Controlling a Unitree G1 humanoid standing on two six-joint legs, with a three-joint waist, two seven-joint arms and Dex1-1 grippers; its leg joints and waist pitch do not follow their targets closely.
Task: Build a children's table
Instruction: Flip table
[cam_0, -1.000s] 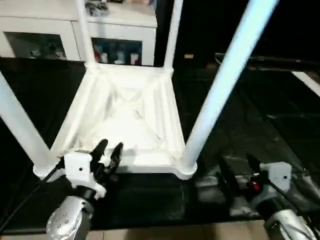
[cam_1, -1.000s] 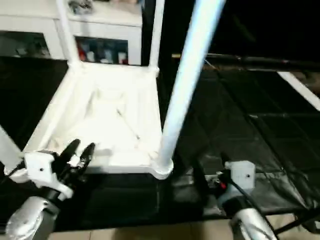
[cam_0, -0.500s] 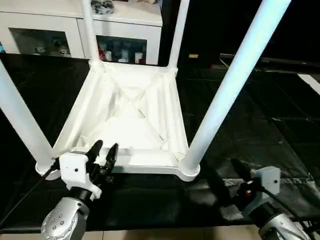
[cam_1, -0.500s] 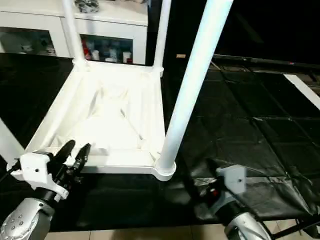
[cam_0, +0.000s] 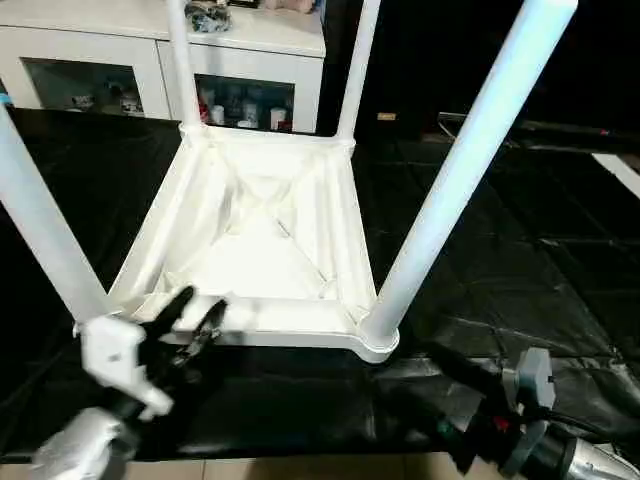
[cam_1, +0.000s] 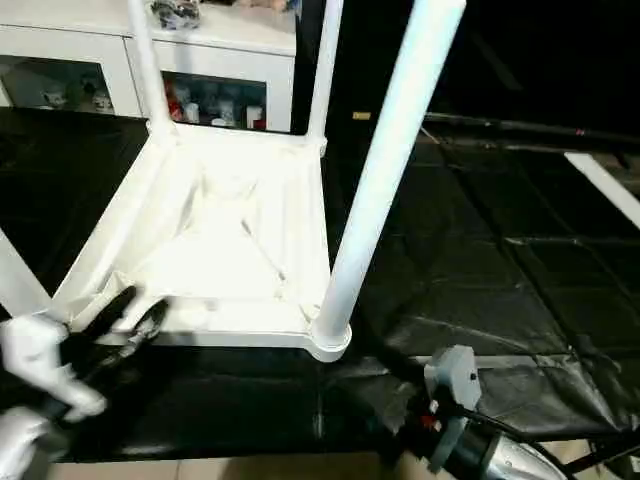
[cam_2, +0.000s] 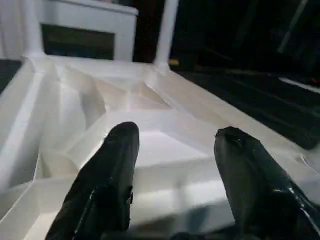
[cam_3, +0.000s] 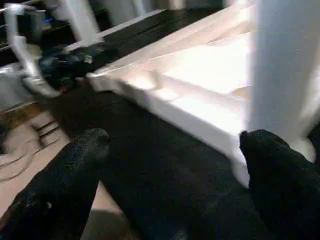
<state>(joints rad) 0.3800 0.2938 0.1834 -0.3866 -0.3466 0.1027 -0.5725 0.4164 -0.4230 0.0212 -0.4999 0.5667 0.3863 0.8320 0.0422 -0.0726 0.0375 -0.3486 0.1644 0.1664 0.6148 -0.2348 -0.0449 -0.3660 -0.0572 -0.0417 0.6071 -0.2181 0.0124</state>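
The children's table lies upside down on black sheeting, its ribbed white tabletop (cam_0: 262, 232) facing up. Four white legs stand in its corner sockets: near right leg (cam_0: 455, 180), near left leg (cam_0: 40, 230), and two far legs (cam_0: 180, 60) (cam_0: 355, 65). My left gripper (cam_0: 197, 310) hovers just in front of the tabletop's near rim, towards its left corner. Its fingers (cam_2: 117, 165) are apart and hold nothing. My right gripper (cam_0: 420, 385) is low at the near right, in front of the near right leg's socket. Its fingers (cam_3: 75, 165) are spread wide and empty.
A white cabinet (cam_0: 150, 60) with glass doors and small items inside stands behind the table. Black sheeting (cam_0: 520, 260) covers the ground all round, wrinkled at the near right. A pale strip (cam_0: 620, 170) crosses the far right, and tan floor (cam_0: 300, 468) shows along the near edge.
Both arms have drawn back towards me, away from the tabletop's near rim. The left gripper's fingers have spread slightly. The table has not moved.
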